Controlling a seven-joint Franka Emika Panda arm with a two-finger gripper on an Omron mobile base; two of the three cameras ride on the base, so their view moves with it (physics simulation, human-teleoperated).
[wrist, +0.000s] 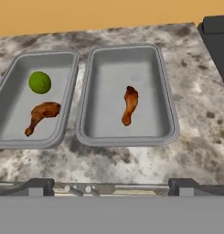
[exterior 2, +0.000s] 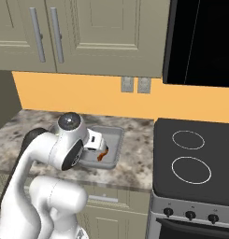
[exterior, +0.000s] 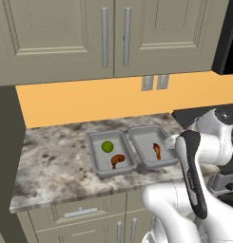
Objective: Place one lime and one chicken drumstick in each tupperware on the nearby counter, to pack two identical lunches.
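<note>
In the left base view, the speckled stone table [exterior: 56, 156] carries two grey tupperware trays lying side by side with a narrow gap between their long edges. The left tupperware [exterior: 95, 159] holds a green lime [exterior: 107, 146] toward its far end and a brown chicken drumstick [exterior: 117, 160] nearer the front, the two apart from each other. The right tupperware [exterior: 144, 138] holds a single second drumstick [exterior: 157, 151] and nothing green beside it. The white arm [exterior: 196, 166] rises from the lower right and bends over the right edge of that tray, covering part of its rim. Beige cabinets [exterior: 108, 35] hang above an orange wall with two outlets [exterior: 154, 82]. In the right base view, the arm's bulky joints stand in front of the trays, but much of the right tupperware and most of its drumstick [exterior 2: 103, 156] show past them; the black stovetop [exterior 2: 195, 161] lies just beside the table on the right. In the hand view, both trays lie ahead on the table, the lime and drumstick in the left one, the lone drumstick lying lengthwise near the middle of the right one. The tool [wrist: 111, 188] hangs above the table's near edge with its tips spread wide apart and nothing between them.
</note>
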